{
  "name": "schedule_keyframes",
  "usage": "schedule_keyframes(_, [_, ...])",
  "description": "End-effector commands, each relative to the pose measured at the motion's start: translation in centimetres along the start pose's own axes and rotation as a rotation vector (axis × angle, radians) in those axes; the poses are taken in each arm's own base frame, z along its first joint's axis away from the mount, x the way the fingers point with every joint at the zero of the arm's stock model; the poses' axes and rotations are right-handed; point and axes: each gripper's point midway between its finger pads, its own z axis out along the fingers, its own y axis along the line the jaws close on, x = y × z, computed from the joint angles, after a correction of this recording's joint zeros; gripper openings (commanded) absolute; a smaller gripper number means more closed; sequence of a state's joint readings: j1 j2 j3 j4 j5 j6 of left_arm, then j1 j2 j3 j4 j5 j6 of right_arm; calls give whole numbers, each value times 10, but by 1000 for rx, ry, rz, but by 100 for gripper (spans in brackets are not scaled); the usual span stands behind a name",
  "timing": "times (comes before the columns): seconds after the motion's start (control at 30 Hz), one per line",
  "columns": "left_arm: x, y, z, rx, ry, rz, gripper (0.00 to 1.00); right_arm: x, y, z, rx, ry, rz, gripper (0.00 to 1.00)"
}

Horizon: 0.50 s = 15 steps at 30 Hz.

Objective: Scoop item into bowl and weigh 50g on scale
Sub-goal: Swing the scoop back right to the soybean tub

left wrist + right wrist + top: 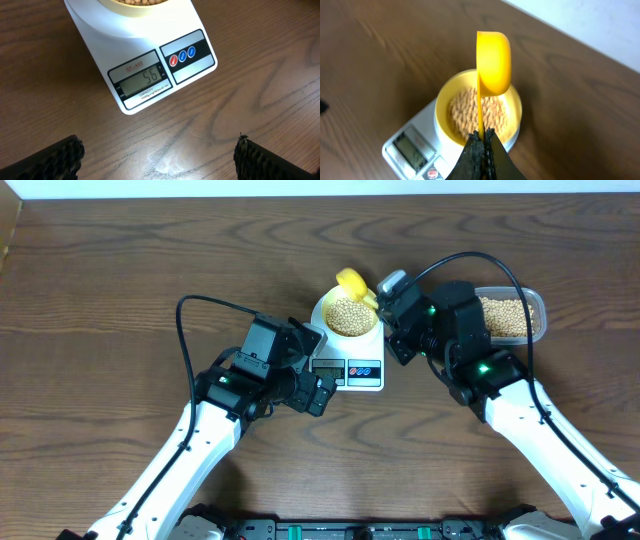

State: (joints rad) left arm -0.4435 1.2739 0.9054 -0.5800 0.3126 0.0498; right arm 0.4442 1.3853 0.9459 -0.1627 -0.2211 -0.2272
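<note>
The scale (348, 370) sits mid-frame in the overhead view and carries the bowl (514, 107) of beans (465, 112); its display (143, 80) reads 56. The right gripper (482, 136) is pinched on the handle of a yellow scoop (494, 62), which is turned on edge above the bowl's far rim. The left gripper (157, 152) is spread wide over bare table (100, 280) just beside the scale's near edge. A clear tub (540, 315) lies at the right, and open wood lies to the left.
</note>
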Motion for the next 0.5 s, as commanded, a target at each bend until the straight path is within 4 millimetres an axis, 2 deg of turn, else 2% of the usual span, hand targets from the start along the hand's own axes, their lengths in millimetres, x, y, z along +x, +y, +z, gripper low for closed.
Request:
schedule_keyframes(0.0, [-4,-2,-1,9,-5,12,98,-13,-6,-6,43,-30,48,1])
schedule_keyframes(0.1, [-4,-2,-1,9,-5,12,98,-40,-8,-18,30,-141,207,1])
schedule_keyframes(0.17, [-4,-2,-1,9,-5,12,98,-63,-15,-36,35,-238,271,1])
schedule_keyframes(0.23, [-4,-2,-1,9,-5,12,98,-74,-24,-51,55,-286,297,1])
schedule_keyframes(0.33, [-4,-2,-1,9,-5,12,98,-77,-41,-70,103,-317,311,1])
schedule_keyframes(0.47, [-4,-2,-1,9,-5,12,98,-67,-81,-100,217,-332,394,1])
